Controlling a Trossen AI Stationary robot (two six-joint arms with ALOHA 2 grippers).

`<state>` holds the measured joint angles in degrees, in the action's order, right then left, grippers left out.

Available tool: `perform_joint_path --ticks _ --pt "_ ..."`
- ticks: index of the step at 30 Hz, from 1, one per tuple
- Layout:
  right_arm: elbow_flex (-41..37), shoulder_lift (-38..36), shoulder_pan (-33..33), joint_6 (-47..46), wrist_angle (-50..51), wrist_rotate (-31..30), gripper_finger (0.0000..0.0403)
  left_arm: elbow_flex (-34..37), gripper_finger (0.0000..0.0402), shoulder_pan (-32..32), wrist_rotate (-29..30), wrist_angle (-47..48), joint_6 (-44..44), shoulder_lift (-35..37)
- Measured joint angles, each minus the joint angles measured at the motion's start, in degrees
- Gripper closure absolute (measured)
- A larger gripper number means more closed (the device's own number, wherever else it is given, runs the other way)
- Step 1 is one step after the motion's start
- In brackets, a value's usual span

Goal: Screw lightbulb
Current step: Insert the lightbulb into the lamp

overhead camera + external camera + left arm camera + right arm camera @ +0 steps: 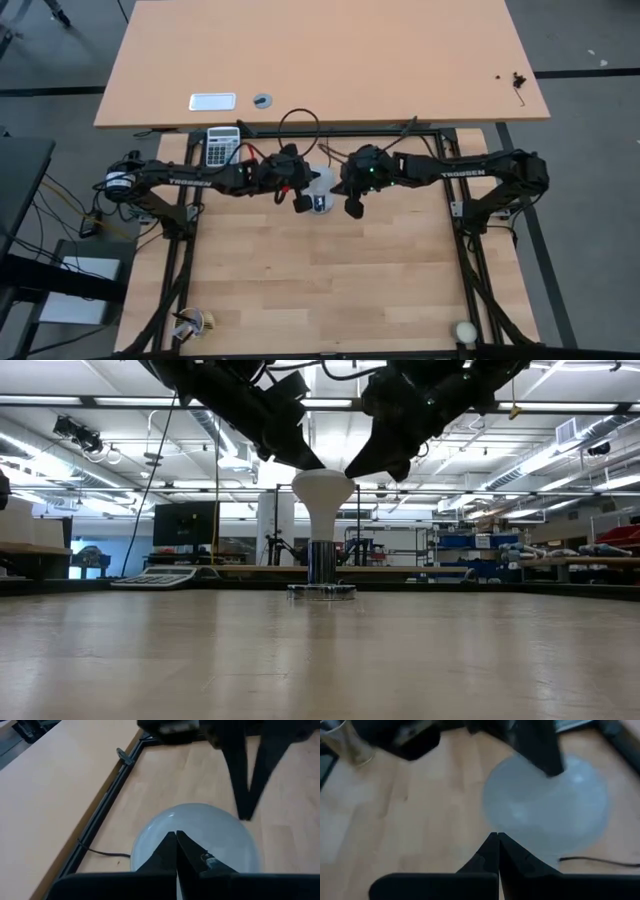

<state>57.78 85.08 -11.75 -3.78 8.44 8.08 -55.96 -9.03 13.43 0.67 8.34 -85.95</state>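
Closest to the table-level camera is a long stretch of bare wooden table, and beyond it the lightbulb stands upright, dome on top, its narrow neck running down into a shiny metal socket sitting flat on the boards. That reads to me as the bulb already seated, with the base in the holder so it can be turned. Just above the dome, the left gripper and the right gripper come down from either side, tips right at the dome's shoulders; I cannot say for sure whether they touch it. Each wrist camera shows its own two fingers pressed together into a single point over the pale dome, so both pairs are closed and empty, holding nothing. Farther back, a calculator lies near the table's rear edge. The overhead camera adds what the level one hides: the arms meet at the middle of the back edge, a black cord loops behind the socket, and a cream ball sits alone in the near corner.
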Motion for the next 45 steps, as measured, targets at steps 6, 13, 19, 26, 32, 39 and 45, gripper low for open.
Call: perform_joint_path --ticks 6,13,19,26,32,39,45 --pt "-0.09 0.0 2.12 0.09 -2.12 1.43 0.0394 0.0 0.0402 -0.01 0.0 -0.04 0.0 0.02" --pt "-0.03 -1.42 -0.31 0.86 0.23 -8.31 0.0394 -0.01 0.0402 0.01 0.24 0.17 0.0 0.02" --pt "-0.03 -1.18 -2.66 0.97 0.68 -8.87 0.0394 0.0 0.0402 -0.01 0.2 0.13 -0.02 0.04" --pt "-0.03 -0.81 -3.16 0.99 0.54 -8.3 0.0394 0.0 0.0402 0.01 0.07 0.01 -0.02 0.07" --pt "-0.03 -0.81 -1.27 0.56 0.3 -5.48 0.0394 0.0 0.0402 0.02 0.2 0.2 -0.02 0.13" --pt "-0.03 -0.65 1.59 0.57 -2.84 -1.79 0.0394 0.0 0.0402 0.04 -0.17 -0.13 -0.04 0.02" --pt "-0.03 -2.04 1.72 1.0 -2.26 -4.75 0.0394 0.0 0.0402 0.04 -0.15 -0.09 -0.06 0.04"
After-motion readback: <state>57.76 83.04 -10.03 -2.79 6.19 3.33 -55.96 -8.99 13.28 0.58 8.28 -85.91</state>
